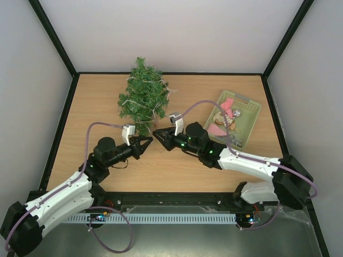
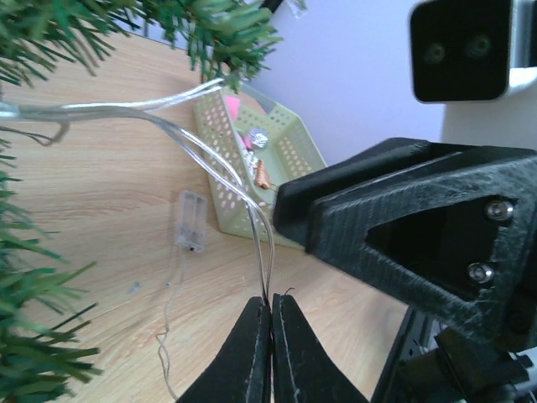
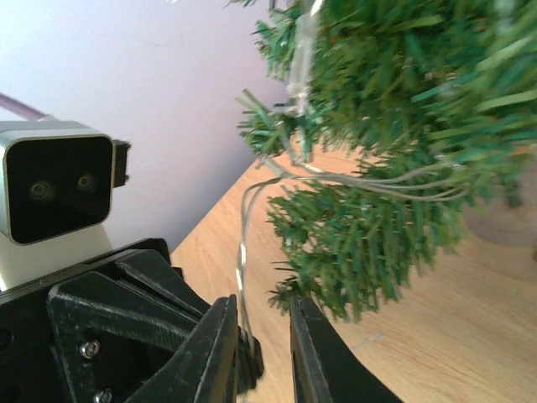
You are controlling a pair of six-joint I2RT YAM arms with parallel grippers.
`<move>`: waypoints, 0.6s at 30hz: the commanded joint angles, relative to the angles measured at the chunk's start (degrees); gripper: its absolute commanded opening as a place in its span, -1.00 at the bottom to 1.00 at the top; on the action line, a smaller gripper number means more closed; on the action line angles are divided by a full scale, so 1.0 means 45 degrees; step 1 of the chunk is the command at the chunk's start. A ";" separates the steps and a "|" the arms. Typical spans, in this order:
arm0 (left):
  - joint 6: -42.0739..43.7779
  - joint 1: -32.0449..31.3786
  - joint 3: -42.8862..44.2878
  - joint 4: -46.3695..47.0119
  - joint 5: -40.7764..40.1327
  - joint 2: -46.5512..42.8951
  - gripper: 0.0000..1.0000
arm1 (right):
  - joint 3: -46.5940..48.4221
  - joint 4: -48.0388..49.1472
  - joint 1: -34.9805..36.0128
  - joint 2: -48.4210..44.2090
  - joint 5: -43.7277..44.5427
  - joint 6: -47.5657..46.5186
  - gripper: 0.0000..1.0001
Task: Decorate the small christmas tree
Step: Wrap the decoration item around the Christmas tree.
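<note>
green basket (image 1: 251,113) – pink and silver ornaments (image 1: 225,115) being held inside | light wire (image 2: 265,252) being pinched by left gripper (image 2: 270,304) | right gripper (image 3: 262,306) being held narrowly parted

1. Setting: a robotics laboratory test cell, built as an enclosed booth.
2. Plain white panels (image 1: 177,32) close the booth at 9, 12 and 3 o'clock, joined by black frame struts (image 1: 54,37).
3. A wooden table (image 1: 96,101) forms the work surface.
4. The left arm (image 1: 59,198) and right arm (image 1: 252,163) are bolted at 6 o'clock, by a slotted cable duct (image 1: 171,218).
5. A purple cable (image 1: 102,124) feeds a wrist camera (image 1: 128,133).
</note>
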 commanded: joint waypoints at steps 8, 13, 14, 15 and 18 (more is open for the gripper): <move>-0.0511 -0.0017 0.0113 -0.1709 -0.2398 -0.1144 -0.95 | 0.0380 -0.5414 0.0094 -0.3077 0.5480 0.2529 -0.41; -0.0622 -0.0017 0.0183 -0.1845 -0.2743 -0.1167 -0.95 | 0.1155 -0.7520 -0.0161 -0.2571 0.7444 -0.0622 -0.20; -0.0626 -0.0017 0.0198 -0.1883 -0.2765 -0.1115 -0.95 | 0.1347 -0.7909 -0.0411 -0.2300 0.7523 -0.1225 -0.18; -0.0663 -0.0017 0.0221 -0.1956 -0.2803 -0.1091 -0.95 | 0.1523 -0.8251 -0.0681 -0.1960 0.7432 -0.1757 -0.17; -0.0785 -0.0017 0.0199 -0.2065 -0.2864 -0.1110 -0.95 | 0.2168 -0.9124 -0.1628 -0.0910 0.7432 -0.2795 -0.16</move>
